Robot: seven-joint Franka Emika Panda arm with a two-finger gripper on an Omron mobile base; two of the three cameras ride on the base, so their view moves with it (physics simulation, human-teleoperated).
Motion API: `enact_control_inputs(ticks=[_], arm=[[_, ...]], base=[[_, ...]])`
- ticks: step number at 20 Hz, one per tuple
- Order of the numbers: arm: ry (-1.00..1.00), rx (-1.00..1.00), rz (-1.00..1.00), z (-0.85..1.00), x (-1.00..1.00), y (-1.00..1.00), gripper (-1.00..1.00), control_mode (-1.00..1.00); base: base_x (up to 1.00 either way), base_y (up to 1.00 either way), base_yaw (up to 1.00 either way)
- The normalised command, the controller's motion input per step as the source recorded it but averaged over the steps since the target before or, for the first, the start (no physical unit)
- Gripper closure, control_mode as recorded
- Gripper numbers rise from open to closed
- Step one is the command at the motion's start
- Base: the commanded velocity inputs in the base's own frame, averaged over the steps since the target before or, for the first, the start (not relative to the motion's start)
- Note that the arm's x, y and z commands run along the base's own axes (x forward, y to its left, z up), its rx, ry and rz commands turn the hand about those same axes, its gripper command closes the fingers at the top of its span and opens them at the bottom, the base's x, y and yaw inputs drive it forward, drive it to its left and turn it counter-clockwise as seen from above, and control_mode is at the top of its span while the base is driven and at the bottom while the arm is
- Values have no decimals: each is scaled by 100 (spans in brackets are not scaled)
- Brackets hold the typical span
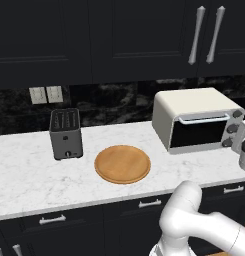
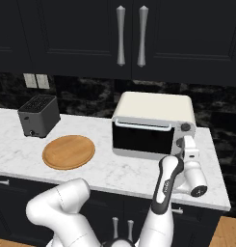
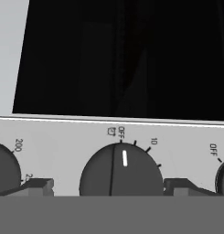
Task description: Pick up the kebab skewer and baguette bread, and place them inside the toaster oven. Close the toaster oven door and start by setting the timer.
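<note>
While the toaster oven door [image 2: 141, 137] sits closed, the gripper [image 3: 109, 187] straddles the timer knob [image 3: 121, 170], fingers spread.
Rigid, smooth dial near the counter's right edge: pinch its rim squarely or it slips.

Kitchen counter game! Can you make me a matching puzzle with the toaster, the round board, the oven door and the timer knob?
Things:
1. toaster
2. board
3. oven door
4. timer knob

Descriptions:
A. shut
B. pointing at OFF
C. bare, round, wooden
D. black, at the left of the counter

Pairs: 1-D, 2-C, 3-A, 4-B
</note>
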Motion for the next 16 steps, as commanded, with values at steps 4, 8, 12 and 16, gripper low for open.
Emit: enact_control_inputs(ticks=[4, 8, 12, 16], arm=[[0, 0, 0, 0, 8, 0, -100, -100], [-2, 0, 0, 1, 0, 6, -100, -100], [-4, 0, 0, 12, 0, 6, -100, -100], [-3, 0, 0, 17, 0, 0, -100, -100]], base=[[0, 0, 0], [0, 0, 0], [0, 0, 0], [0, 0, 0]])
